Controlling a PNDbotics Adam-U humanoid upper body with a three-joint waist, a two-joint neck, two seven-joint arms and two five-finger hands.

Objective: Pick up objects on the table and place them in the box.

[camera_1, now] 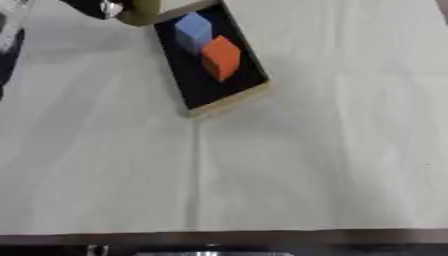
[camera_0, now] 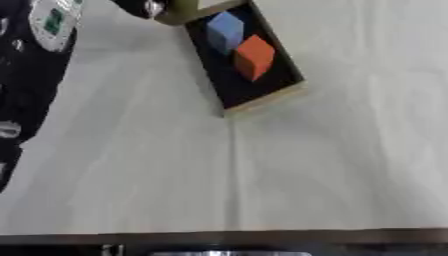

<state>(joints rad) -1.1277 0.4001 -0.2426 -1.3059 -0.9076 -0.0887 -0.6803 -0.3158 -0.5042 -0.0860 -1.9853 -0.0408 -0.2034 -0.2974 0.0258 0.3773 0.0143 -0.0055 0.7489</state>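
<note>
A shallow wooden box [camera_0: 262, 102] with a black inside lies askew at the top middle of the white cloth. Inside it sit a blue cube [camera_0: 226, 30] and, just nearer to me, an orange cube [camera_0: 255, 56]. My left hand [camera_0: 140, 7] shows only partly at the top edge, by the box's far left corner. It holds an olive-green ring right at that corner's rim. The ring's upper part is cut off by the frame. My right hand is out of sight.
My left arm [camera_0: 26, 85] runs down the left edge, black with a white and green part near the top. The white cloth [camera_0: 262, 175] has long creases. A dark table edge [camera_0: 227, 237] crosses the bottom.
</note>
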